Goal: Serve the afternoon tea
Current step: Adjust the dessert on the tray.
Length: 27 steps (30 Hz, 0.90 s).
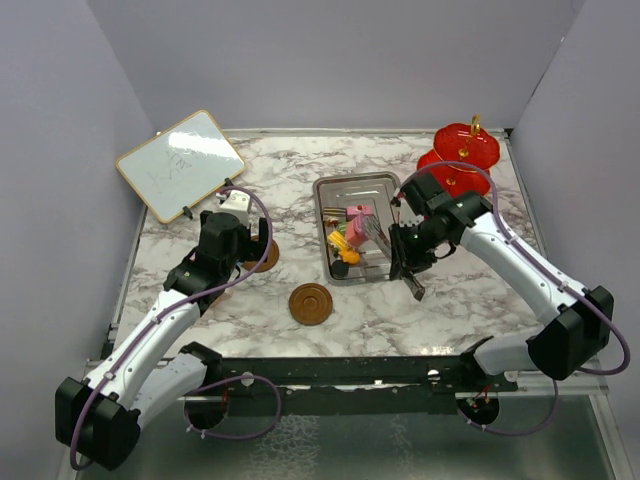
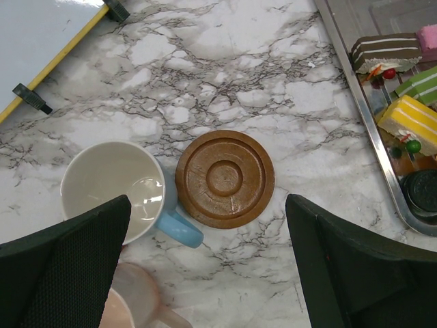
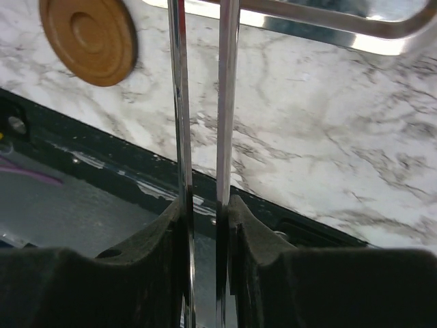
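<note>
In the right wrist view my right gripper (image 3: 205, 205) is shut on steel tongs (image 3: 227, 102), whose two blades run up toward the tray rim (image 3: 328, 24). From above, the right gripper (image 1: 403, 250) holds the tongs (image 1: 372, 230) with their tips over the tray beside pink (image 1: 355, 232) and yellow (image 1: 345, 243) cake pieces. My left gripper (image 2: 208, 201) is open above a brown saucer (image 2: 225, 179). The blue cup (image 2: 113, 191) stands left of that saucer, touching it. A pink cup (image 2: 133, 301) shows blurred at the bottom. The red stand (image 1: 465, 150) is at the back right.
A second saucer (image 1: 310, 303) lies near the front edge. The steel tray (image 1: 355, 182) also holds brown (image 2: 386, 49), green (image 2: 420, 82) and round black (image 2: 423, 195) pieces. A whiteboard (image 1: 180, 165) leans at the back left. Grey walls close three sides.
</note>
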Each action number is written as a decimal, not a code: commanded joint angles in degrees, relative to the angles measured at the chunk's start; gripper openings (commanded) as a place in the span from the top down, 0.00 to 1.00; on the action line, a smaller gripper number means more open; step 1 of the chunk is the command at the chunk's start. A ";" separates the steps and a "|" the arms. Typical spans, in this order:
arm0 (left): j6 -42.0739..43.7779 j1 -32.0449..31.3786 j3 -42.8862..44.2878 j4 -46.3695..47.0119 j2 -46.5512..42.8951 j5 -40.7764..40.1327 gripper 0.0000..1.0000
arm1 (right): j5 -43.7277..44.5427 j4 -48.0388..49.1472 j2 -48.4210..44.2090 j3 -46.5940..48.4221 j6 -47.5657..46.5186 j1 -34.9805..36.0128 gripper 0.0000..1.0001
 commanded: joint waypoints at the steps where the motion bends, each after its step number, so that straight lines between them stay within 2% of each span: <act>1: 0.03 0.32 1.14 -0.52 -0.06 0.46 0.01 | -9.77 8.20 -0.85 -5.27 0.01 0.33 0.86; 7: -0.03 0.32 1.14 -0.45 0.31 0.81 0.01 | -4.71 9.21 0.47 -10.09 0.34 0.33 0.86; 12: -0.04 0.34 1.14 -0.48 0.56 0.89 0.01 | 5.10 5.62 1.36 -10.12 1.34 0.33 0.85; 27: -0.06 0.30 1.23 -0.43 1.21 1.69 0.01 | 16.68 -1.20 3.44 -6.97 0.29 0.33 0.86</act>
